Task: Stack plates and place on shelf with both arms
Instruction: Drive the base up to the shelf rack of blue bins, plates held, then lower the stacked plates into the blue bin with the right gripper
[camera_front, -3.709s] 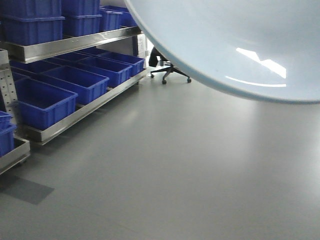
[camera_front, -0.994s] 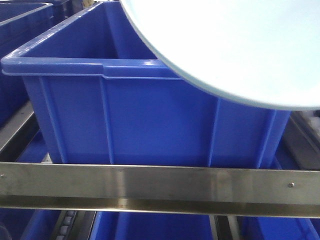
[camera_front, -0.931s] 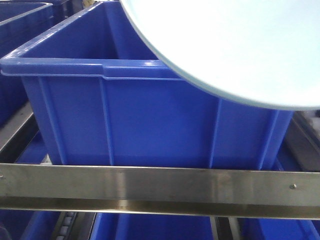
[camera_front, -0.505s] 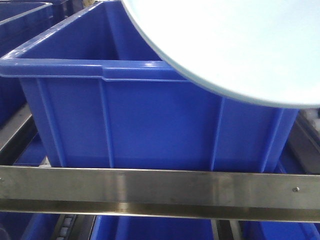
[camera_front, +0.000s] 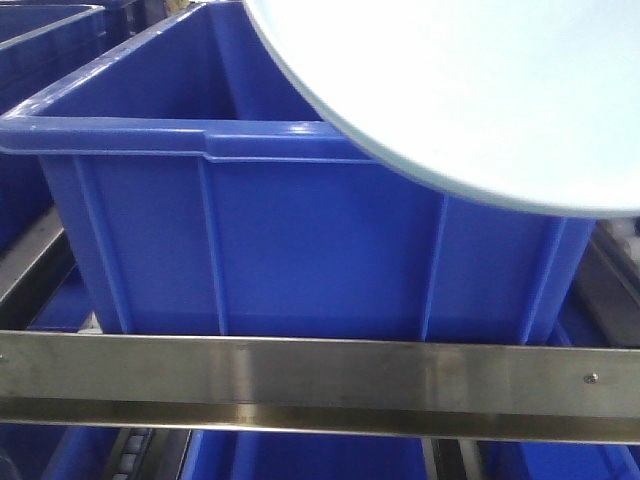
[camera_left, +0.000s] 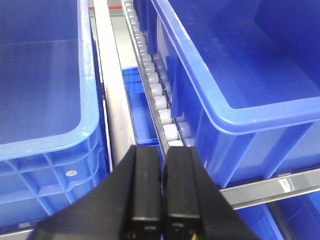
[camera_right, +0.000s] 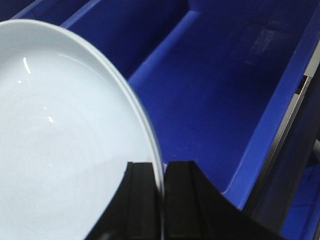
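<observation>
The right pincer grips the pale glossy round plate by its rim, clear above the blue plastic crate; the left pincer is closed, empty.

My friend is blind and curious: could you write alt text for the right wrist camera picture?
The right gripper, two black fingers at the bottom edge, pinches the rim of a large glossy pale bluish-white round plate that fills the left side. Beyond and below the plate lies the inside of a deep blue plastic crate.

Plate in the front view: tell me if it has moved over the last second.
Barely. The plate sits in almost the same place against the blue crate.
</observation>
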